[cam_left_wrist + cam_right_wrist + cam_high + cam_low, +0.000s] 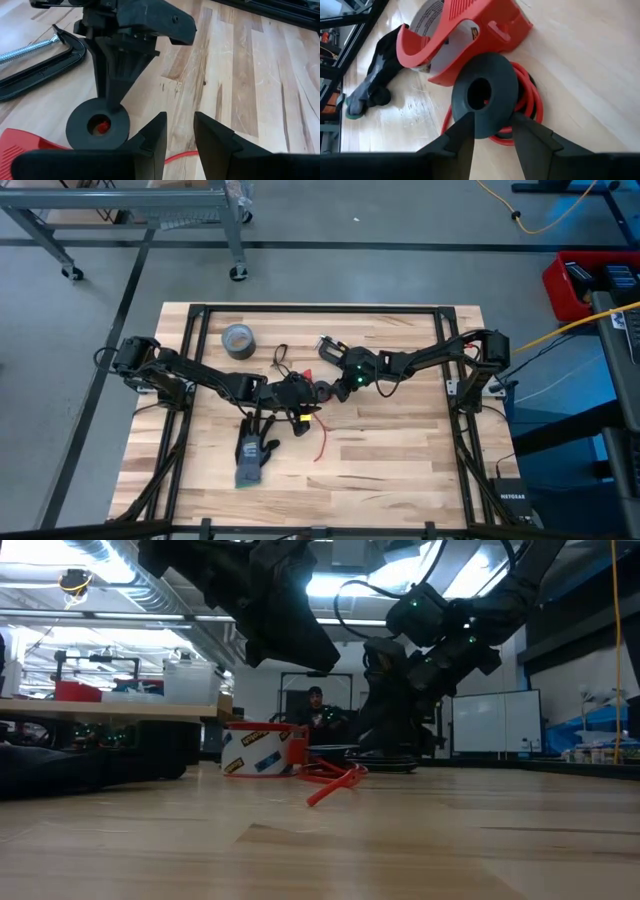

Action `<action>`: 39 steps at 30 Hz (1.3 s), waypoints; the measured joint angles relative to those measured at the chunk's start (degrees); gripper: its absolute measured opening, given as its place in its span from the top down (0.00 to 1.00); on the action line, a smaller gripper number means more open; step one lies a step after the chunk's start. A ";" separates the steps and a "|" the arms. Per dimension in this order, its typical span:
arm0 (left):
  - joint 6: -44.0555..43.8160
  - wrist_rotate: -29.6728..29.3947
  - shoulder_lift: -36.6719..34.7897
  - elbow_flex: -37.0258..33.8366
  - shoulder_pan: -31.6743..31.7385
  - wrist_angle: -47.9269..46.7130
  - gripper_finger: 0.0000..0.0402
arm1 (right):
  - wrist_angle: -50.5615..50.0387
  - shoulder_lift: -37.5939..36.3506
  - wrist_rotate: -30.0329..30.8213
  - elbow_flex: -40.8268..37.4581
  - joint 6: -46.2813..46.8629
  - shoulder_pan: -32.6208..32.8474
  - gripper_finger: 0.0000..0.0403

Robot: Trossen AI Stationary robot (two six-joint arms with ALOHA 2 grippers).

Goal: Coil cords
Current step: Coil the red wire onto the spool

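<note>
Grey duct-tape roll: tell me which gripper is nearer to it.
Left. The left gripper sits at table centre, diagonally across from the grey duct-tape roll. The right gripper is just beyond the left one, slightly farther from the roll.

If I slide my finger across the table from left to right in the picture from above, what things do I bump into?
Grey duct-tape roll → glove → red cord → clamp.
</note>
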 joint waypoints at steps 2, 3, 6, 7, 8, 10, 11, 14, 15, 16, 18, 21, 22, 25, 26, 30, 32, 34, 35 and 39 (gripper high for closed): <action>0.00 0.00 0.00 0.00 0.00 -0.03 0.78 | -0.11 0.00 0.01 0.00 0.02 0.00 0.67; 0.00 0.00 0.00 0.00 0.00 -0.01 0.78 | -0.24 0.00 0.02 0.00 0.03 0.00 0.67; 0.00 0.00 0.00 0.00 0.00 -0.02 0.78 | -0.23 0.00 0.85 0.00 0.07 0.00 0.67; 0.00 0.00 0.00 0.00 0.00 -0.02 0.78 | -0.24 0.00 1.13 0.00 0.09 0.00 0.67; 0.00 0.00 0.00 0.00 0.00 -0.02 0.78 | -0.24 0.00 1.40 0.00 0.09 0.00 0.67; 0.00 -0.01 0.00 0.00 0.02 0.00 0.78 | -0.20 0.00 1.42 0.00 0.09 0.00 0.67; 0.00 0.00 0.00 0.00 0.01 -0.02 0.78 | -0.19 0.00 1.42 0.00 0.09 0.00 0.67; 0.00 0.00 0.00 0.00 0.01 -0.01 0.78 | -0.20 0.00 1.42 0.00 0.09 0.00 0.67; 0.00 -0.02 0.00 0.00 0.02 0.00 0.78 | -0.20 0.00 1.42 0.00 0.07 0.00 0.67; 0.00 -0.02 0.00 0.00 0.02 -0.02 0.78 | -0.20 0.00 1.42 0.00 0.09 0.00 0.67; 0.00 0.00 0.00 0.00 0.00 -0.02 0.78 | 0.01 0.11 1.42 0.00 0.07 0.00 0.67; 0.00 0.00 0.00 0.00 0.02 -0.02 0.78 | 0.40 0.99 1.40 0.02 0.92 0.00 0.67; 0.00 0.00 0.00 0.00 0.01 0.00 0.78 | 0.42 1.49 1.37 0.02 1.32 0.00 0.67; 0.00 -0.01 0.00 0.00 0.02 0.00 0.78 | 1.92 2.97 -0.10 0.07 1.60 0.00 0.67; 0.00 -0.02 0.00 0.00 0.02 -0.02 0.78 | 2.94 3.51 -0.80 0.07 1.62 0.00 0.67; 0.00 -0.02 0.00 0.00 0.00 0.01 0.78 | 7.16 4.76 -2.22 0.07 2.80 0.02 0.67; 0.01 -0.02 0.00 0.00 0.00 -0.04 0.78 | 7.89 4.83 -2.21 0.07 2.85 0.02 0.67; 0.24 -0.02 0.00 0.00 0.02 -0.02 0.78 | 7.88 4.83 -2.05 0.07 2.85 0.02 0.70; 0.40 -0.02 0.00 0.00 0.02 -0.02 0.78 | 7.87 4.83 -1.99 0.07 2.84 0.02 0.72; 1.21 -0.02 0.00 0.00 0.02 -0.02 0.78 | 8.24 4.79 -1.41 0.08 2.74 0.02 0.85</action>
